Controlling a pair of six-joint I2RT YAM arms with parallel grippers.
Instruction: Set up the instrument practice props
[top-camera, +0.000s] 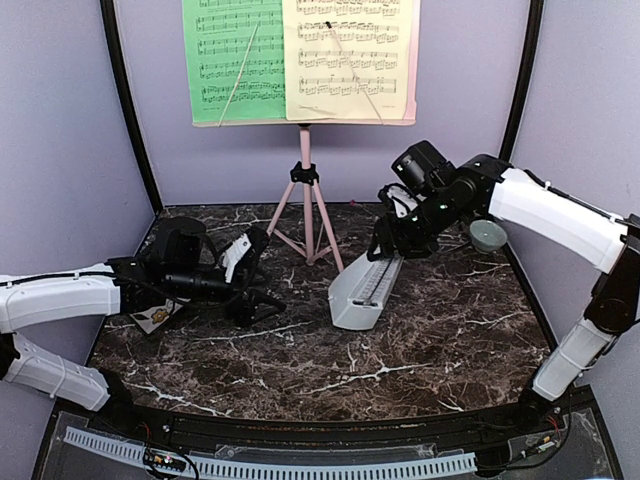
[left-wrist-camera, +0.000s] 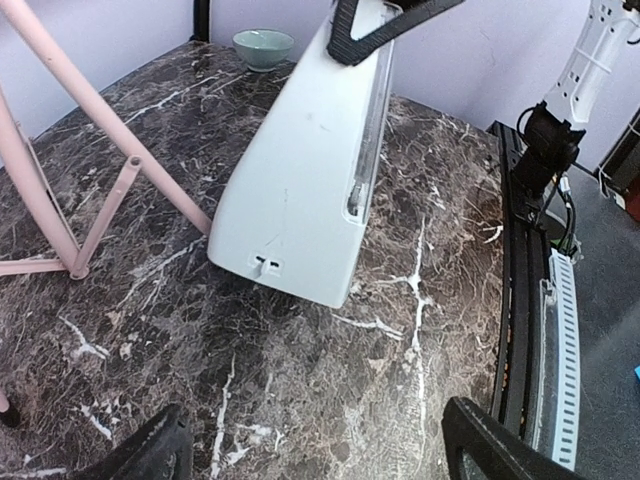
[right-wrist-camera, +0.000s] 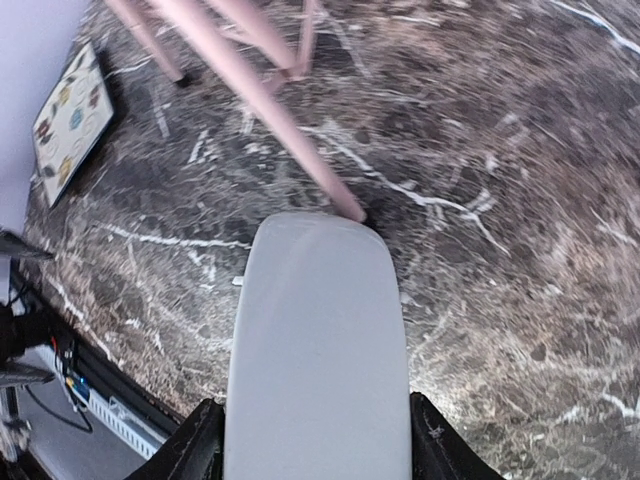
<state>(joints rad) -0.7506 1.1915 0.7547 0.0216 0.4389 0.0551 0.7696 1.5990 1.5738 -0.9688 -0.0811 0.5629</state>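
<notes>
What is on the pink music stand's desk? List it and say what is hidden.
The green music sheet and the pale yellow music sheet stand side by side on the pink music stand. They cover its desk; only a thin pink lower edge shows.

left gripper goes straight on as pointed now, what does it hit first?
Probably the metronome, at its wide base end, which lies dead ahead of the open left gripper. The stand leg sits left of that line. Depth is hard to judge.
</notes>
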